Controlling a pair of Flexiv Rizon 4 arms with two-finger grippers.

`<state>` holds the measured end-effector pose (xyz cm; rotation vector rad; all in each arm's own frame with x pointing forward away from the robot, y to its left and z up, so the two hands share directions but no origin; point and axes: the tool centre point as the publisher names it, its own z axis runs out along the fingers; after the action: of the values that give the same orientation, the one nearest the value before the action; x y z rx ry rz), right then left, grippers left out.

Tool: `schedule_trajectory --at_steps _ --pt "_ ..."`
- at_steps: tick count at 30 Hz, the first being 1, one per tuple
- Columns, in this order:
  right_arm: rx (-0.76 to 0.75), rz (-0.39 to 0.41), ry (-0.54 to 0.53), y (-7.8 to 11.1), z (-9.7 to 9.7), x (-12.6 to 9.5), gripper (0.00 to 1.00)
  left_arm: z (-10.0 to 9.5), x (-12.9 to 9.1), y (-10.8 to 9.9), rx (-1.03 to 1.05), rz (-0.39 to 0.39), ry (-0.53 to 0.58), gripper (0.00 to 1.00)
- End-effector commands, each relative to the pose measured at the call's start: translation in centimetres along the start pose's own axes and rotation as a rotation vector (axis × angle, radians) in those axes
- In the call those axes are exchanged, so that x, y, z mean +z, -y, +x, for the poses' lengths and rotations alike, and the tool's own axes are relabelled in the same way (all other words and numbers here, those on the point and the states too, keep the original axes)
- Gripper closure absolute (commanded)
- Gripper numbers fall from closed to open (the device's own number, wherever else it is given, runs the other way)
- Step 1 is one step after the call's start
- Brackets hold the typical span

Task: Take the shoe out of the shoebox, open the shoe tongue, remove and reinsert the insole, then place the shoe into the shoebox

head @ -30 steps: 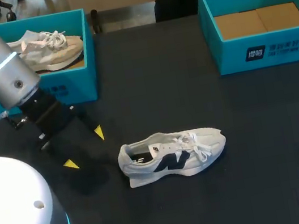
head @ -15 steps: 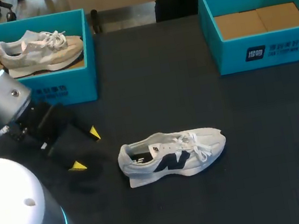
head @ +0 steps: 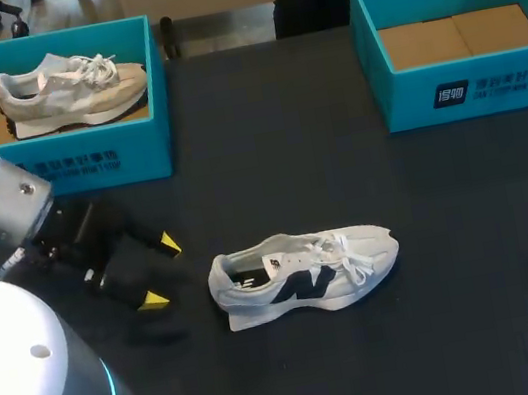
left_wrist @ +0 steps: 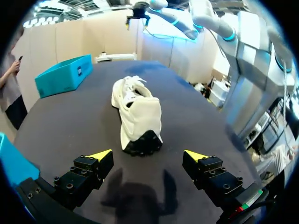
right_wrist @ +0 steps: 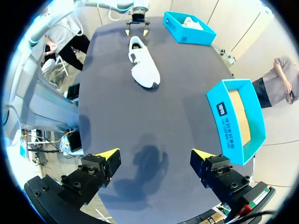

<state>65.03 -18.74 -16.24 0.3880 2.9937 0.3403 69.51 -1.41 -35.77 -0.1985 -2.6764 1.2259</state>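
Shoe (head: pixel 302 274) on table (head: pixel 340 164), left pincer (head: pixel 161 270) just left of its heel.

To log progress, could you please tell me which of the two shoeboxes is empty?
The far-right shoebox: only its bare cardboard floor shows, whereas the far-left shoebox holds a beige sneaker.

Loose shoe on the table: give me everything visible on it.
The shoe is a pale grey-white sneaker, fabric-looking, with white laces, a dark side logo and a dark heel patch. It stands on its sole on the black table, heel facing the open left gripper, which does not touch it.
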Motion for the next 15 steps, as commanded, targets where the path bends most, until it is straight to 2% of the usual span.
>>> schedule_trajectory --at_steps 1,5,15 --pt "0.001 0.004 -0.004 -0.10 -0.19 0.06 0.00 0.64 0.29 -0.70 -0.030 0.060 0.059 0.00" --pt "0.001 0.004 -0.004 -0.10 -0.19 0.06 0.00 0.94 0.52 -1.23 -0.066 0.113 0.096 0.00" --pt "0.001 0.004 -0.004 -0.10 -0.19 0.06 0.00 0.96 0.59 -1.48 -0.066 0.115 0.107 0.00"
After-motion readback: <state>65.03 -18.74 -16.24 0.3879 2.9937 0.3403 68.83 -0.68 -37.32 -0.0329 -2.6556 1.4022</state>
